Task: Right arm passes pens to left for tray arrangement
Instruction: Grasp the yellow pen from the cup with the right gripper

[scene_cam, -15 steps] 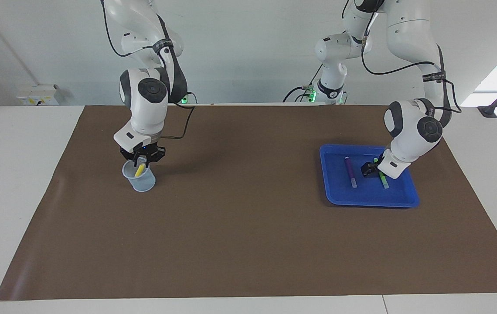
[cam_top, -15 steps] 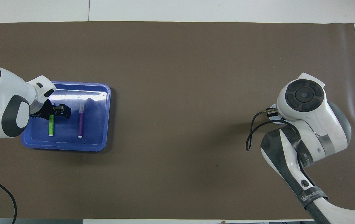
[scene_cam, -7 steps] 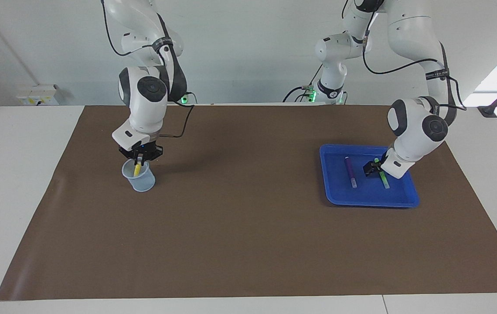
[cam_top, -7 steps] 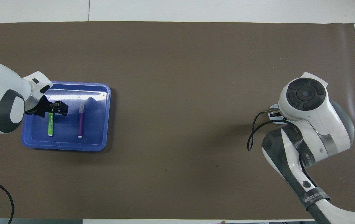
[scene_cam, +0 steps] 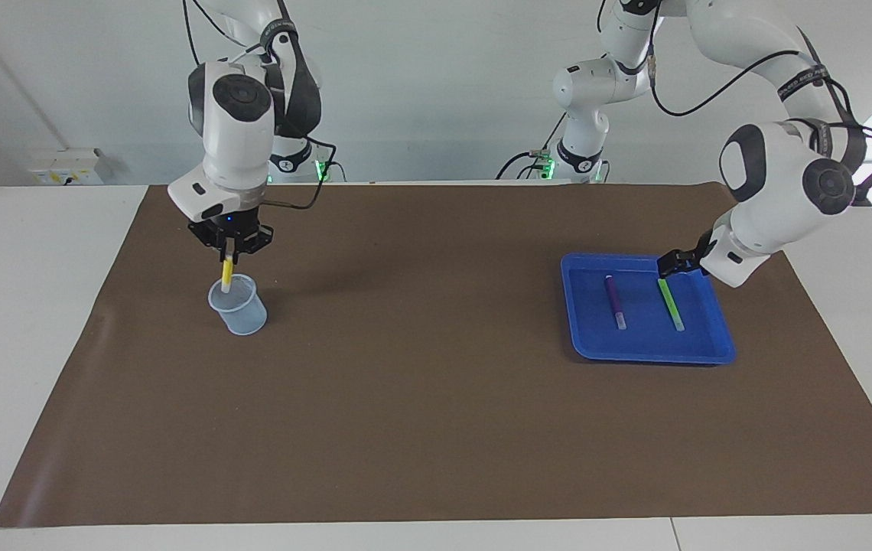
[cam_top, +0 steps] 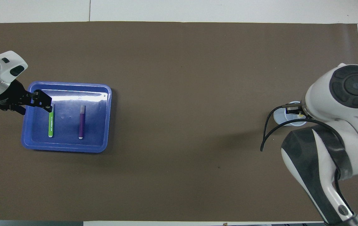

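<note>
Pen upright in right gripper (scene_cam: 227, 246) above cup (scene_cam: 237, 304)
Yellow pen (scene_cam: 227, 275) clamped, axis vertical; left gripper (scene_cam: 674, 262), jaws apart, rises over tray (scene_cam: 646, 350) toward the left arm's end

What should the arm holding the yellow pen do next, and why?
Probably lift a bit more. The right gripper is shut on the yellow pen, whose tip is still inside the cup. Once it clears the rim it can travel to the left gripper, which is rising over the blue tray beside the green pen.
</note>
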Robot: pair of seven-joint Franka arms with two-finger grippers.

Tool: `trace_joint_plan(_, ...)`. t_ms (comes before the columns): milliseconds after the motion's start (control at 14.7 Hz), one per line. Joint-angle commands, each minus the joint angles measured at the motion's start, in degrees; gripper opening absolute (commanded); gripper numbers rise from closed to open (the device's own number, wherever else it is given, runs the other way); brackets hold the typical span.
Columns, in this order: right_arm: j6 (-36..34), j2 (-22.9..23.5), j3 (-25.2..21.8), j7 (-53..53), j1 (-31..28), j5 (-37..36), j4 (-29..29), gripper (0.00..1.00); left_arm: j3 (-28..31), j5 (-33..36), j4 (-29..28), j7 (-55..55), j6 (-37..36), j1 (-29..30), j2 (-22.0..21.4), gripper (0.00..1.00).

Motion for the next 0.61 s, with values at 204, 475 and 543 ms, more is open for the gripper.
trace_joint_plan(204,-5.4,-0.1,-0.6,3.4,-0.6,24.4,9.6,0.0,0.3,-16.1,0.0,-17.6,-6.2,-0.3,-8.4,0.97)
trace_joint_plan(475,-0.1,0.4,-0.7,22.9,-0.5,43.0,9.9,0.0,0.3,-29.6,-0.3,-36.2,-5.8,-0.3,-10.9,0.98)
trace_joint_plan(543,2.3,0.4,-0.3,30.1,-0.4,47.1,9.6,0.0,0.3,-32.3,-1.0,-40.1,-5.2,-0.3,-11.4,0.98)
